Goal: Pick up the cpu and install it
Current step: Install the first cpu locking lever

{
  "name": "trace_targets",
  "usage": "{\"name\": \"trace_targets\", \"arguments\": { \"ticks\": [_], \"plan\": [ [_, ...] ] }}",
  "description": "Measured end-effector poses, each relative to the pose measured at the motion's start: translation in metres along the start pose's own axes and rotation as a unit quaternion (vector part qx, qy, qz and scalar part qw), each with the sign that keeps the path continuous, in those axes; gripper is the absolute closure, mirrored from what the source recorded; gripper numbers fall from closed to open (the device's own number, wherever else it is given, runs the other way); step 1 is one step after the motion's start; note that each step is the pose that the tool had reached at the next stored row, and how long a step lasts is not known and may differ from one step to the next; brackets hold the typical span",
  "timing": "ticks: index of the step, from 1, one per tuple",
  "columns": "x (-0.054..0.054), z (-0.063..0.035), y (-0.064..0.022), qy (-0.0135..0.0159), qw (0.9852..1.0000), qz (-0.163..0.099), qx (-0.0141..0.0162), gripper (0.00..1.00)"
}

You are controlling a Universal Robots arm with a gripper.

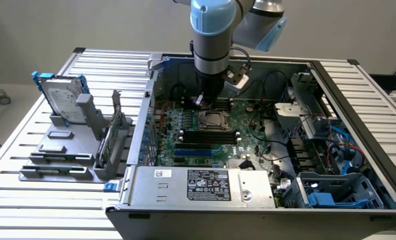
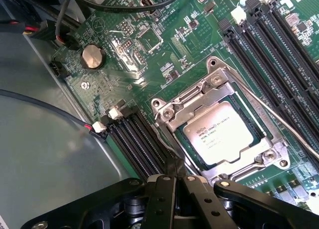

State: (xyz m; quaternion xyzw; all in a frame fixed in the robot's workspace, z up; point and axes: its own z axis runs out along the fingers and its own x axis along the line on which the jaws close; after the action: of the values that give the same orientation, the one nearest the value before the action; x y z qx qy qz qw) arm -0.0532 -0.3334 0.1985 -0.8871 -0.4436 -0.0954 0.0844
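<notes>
**Tool state.** We are reading the gripper (image 2: 175, 170) as clenched: its two black fingers are pressing flat against each other and nothing is sitting between them. It is carrying no part.

**Location of the part.** We are finding the cpu (image 2: 219, 132) lying flat in the socket frame (image 2: 172, 113) on the green motherboard (image 2: 124, 74), inside the open computer case (image 1: 184, 220). Silver metal is bordering it on all four sides, and a thin wire lever (image 2: 279, 120) is running along one side of the frame. We cannot tell whether that lever is latched.

**Governing relation.** In the wrist view, we are placing the cpu just beyond the fingertips, near them but apart, with one corner of the frame lying between tool and chip. The black memory slots (image 2: 139, 144) are lying beside the tips on the other side. In the exterior view, the gripper is hanging low over the board, and the socket is sitting slightly toward the exterior view's right of it, on the side nearer the camera. The chip is close to square, so we are noting no marked long axis; its edges are running parallel to the frame and skewed against the line of the closed fingers.

**Appearance.** We are seeing a flat, pale silver-grey metal top with small dark printed lettering, level with its surround.
</notes>
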Motion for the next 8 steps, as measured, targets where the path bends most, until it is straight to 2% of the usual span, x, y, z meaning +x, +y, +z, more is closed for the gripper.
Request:
{"name": "trace_targets", "arguments": {
  "ticks": [8],
  "plan": [
    [0.0006,0.0010,0.0012,0.0000,1.0000,0.000,0.0000,0.89]
  ]
}}
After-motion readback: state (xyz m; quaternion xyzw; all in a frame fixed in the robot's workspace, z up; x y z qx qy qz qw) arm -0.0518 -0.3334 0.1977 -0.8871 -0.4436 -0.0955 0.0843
